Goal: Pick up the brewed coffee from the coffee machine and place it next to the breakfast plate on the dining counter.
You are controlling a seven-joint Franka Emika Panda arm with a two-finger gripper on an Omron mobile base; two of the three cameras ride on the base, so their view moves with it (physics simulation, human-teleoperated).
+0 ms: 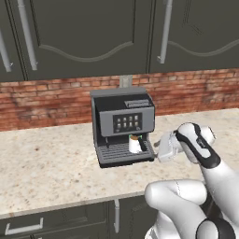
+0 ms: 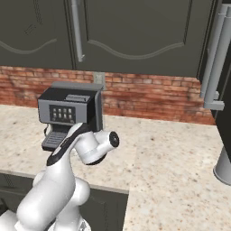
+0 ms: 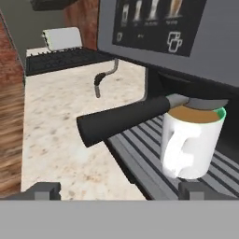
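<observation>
The coffee machine (image 1: 122,122) (image 2: 70,109) stands on the stone counter against the brick wall. The brewed coffee, a white mug (image 1: 135,144) (image 3: 191,142) with brown coffee, sits on the slatted drip tray (image 3: 140,151) under the spout, its handle turned toward the hand. My gripper (image 1: 155,146) (image 3: 120,191) hovers just right of the machine's front, level with the mug, jaws wide open and holding nothing. In the hand view the mug stands ahead of the right fingertip (image 3: 198,189), a short gap away. The breakfast plate and the dining counter are out of view.
A black portafilter handle (image 3: 126,119) sticks out beside the mug at rim height, with a thin steam wand (image 3: 105,77) behind it. Dark cabinets hang above. The beige counter (image 1: 46,163) runs left and right. A grey cylinder base (image 2: 223,169) stands at far right.
</observation>
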